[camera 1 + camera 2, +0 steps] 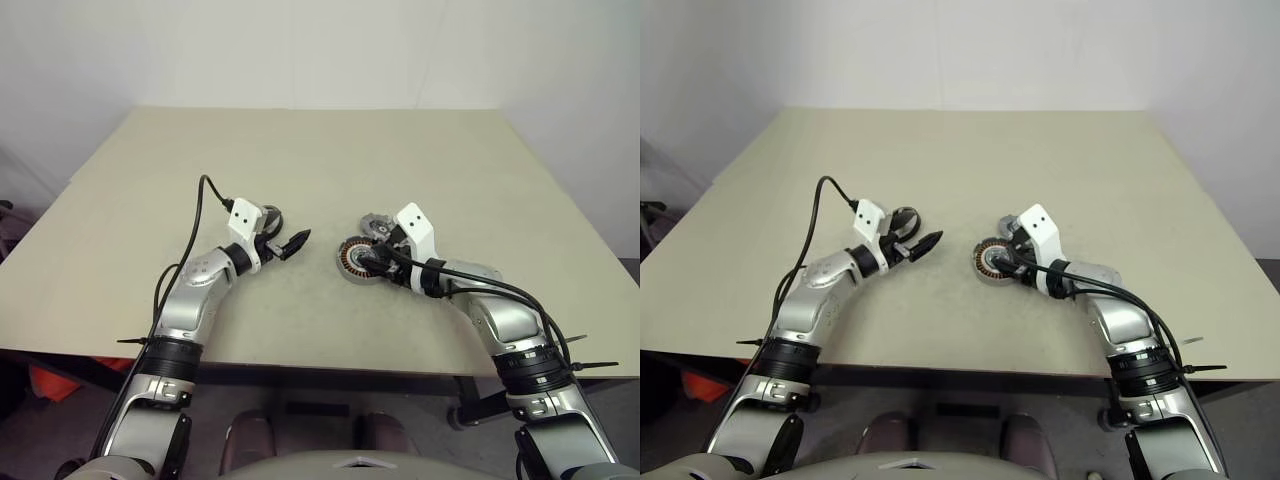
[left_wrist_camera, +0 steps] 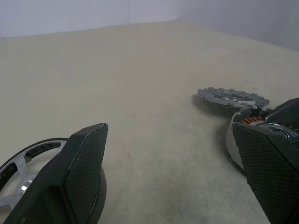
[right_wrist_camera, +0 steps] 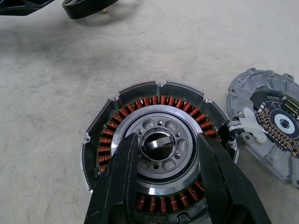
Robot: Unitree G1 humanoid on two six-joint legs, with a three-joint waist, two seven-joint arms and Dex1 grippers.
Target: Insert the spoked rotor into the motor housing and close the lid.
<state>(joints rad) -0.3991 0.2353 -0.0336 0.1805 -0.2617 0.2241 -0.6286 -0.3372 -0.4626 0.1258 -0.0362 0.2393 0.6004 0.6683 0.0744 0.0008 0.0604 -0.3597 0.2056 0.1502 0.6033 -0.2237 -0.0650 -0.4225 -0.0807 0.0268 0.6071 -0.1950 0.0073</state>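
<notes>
The round grey motor housing (image 3: 156, 161), ringed with copper windings, lay on the matte beige tabletop (image 1: 300, 160). The right end effector (image 3: 163, 154) straddled its hub, fingers parted. The left end effector (image 1: 285, 238) gaped wide beside the spoked rotor (image 2: 28, 175).

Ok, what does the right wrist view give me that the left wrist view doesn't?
Right wrist view alone: the motor housing's full ring of copper windings, the open right claw poised over its centre, and the circuit board on the lid's inner face. Left wrist view alone: the spoked rotor's silver spokes, lying beside one finger of the open left claw. Both: the housing, the lid beside it, the rotor's dark rim and the beige table.
</notes>
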